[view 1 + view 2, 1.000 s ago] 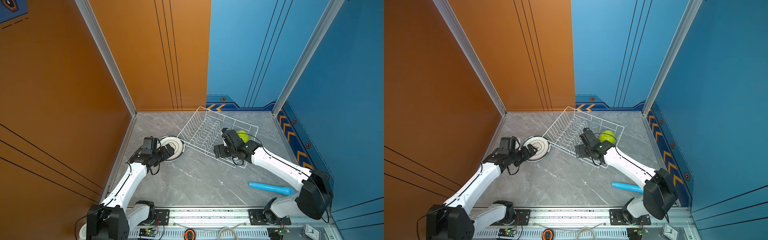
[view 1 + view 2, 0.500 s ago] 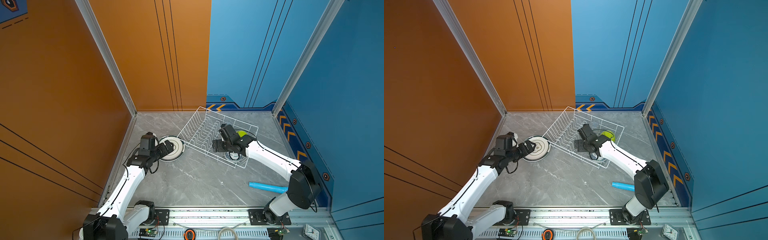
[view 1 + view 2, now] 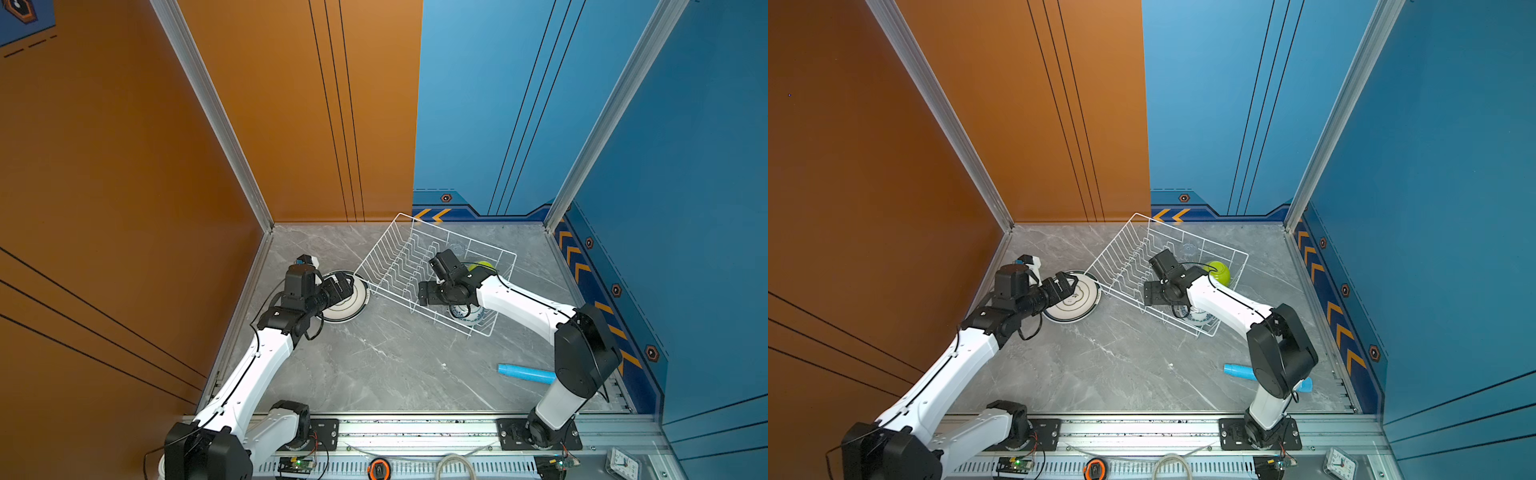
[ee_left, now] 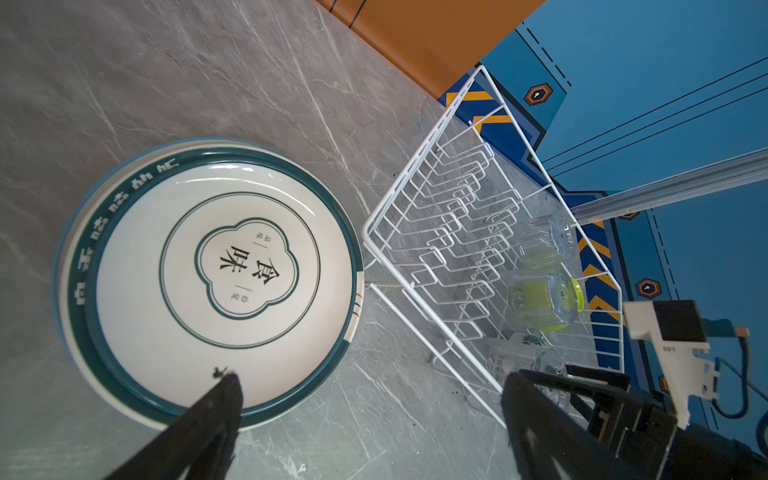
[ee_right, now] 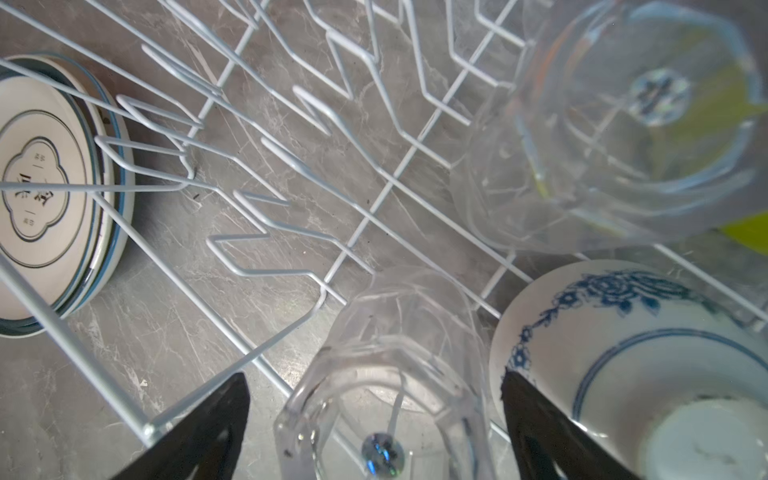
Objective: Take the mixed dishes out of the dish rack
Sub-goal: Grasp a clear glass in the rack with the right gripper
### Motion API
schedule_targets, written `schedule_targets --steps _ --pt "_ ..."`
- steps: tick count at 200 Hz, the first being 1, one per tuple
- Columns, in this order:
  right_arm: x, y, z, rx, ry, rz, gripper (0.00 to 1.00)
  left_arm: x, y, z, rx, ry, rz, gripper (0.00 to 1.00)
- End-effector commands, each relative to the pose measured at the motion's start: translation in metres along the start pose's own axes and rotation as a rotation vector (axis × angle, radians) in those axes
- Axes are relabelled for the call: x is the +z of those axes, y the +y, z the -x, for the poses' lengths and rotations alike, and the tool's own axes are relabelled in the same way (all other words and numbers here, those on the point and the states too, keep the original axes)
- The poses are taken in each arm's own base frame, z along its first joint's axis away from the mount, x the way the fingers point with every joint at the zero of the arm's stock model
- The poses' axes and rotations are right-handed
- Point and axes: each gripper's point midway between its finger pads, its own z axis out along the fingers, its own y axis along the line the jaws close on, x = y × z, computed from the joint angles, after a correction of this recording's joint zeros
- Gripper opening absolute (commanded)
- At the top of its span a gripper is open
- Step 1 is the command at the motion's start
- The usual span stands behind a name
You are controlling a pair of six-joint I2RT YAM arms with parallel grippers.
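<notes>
On the top plate (image 4: 216, 274) you can read two large black characters, 食味, inside a clover-shaped frame. The small characters beside them are too fine to read. This dark-rimmed plate lies face up on a second plate (image 4: 62, 291). Both are on the tabletop (image 3: 395, 374), just beside the left corner of the dish rack (image 3: 457, 233); whether rim and wire touch, I cannot tell.

The left jaws stand spread wide above the plate's near edge, holding nothing. One fingertip (image 4: 224, 397) is over the rim, the other is in front of the rack's corner. The right jaws are inside the rack, also spread, one on each side of a clear glass cup (image 5: 390, 357), with a thin gap on both sides. Just beside this cup stands the white-and-blue bowl (image 5: 615, 357), and further in are a second glass cup (image 5: 623, 137) and the lime-green bowl (image 3: 1222, 272).

Compared with one second ago, the right jaws went deeper into the rack. The right arm (image 3: 582, 353) lifted its elbow, which now hides one end of the light blue tube (image 3: 523, 372). The left arm (image 3: 257, 365) stretched a little forward. Plates, rack and tube did not move.

The rack sits slanted, its far corner near the back wall (image 3: 457, 124). Between the plates and the tube you have a wide bare stretch of tabletop.
</notes>
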Motion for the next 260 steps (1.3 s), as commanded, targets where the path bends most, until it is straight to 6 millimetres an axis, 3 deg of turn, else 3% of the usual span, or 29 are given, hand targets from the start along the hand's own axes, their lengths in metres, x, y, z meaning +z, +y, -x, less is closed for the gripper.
schedule_targets --steps 1,64,110,137,174,226,260 --pt "0.005 -0.005 -0.011 -0.005 0.058 -0.067 0.91 0.000 -0.017 0.017 0.030 -0.042 -0.041 0.98" --pt "0.004 -0.017 -0.024 -0.012 0.072 -0.172 0.77 0.008 -0.030 0.008 0.037 0.005 -0.079 0.98" --pt "0.007 -0.018 -0.025 -0.017 0.088 -0.186 0.57 0.022 -0.041 -0.019 0.057 0.100 -0.108 0.98" --pt "0.000 -0.011 -0.026 -0.014 0.090 -0.143 0.52 0.031 -0.047 -0.030 0.075 0.139 -0.108 0.98" --pt "-0.017 -0.001 -0.014 0.002 0.057 -0.082 0.44 0.036 -0.065 -0.019 0.084 0.099 -0.138 0.98" --pt "-0.047 0.000 0.008 0.057 -0.034 0.010 0.45 0.025 -0.099 0.007 0.038 0.012 -0.239 0.98" --pt "-0.062 -0.009 0.022 0.101 -0.101 0.040 0.46 0.023 -0.100 0.010 0.060 -0.003 -0.226 0.98"
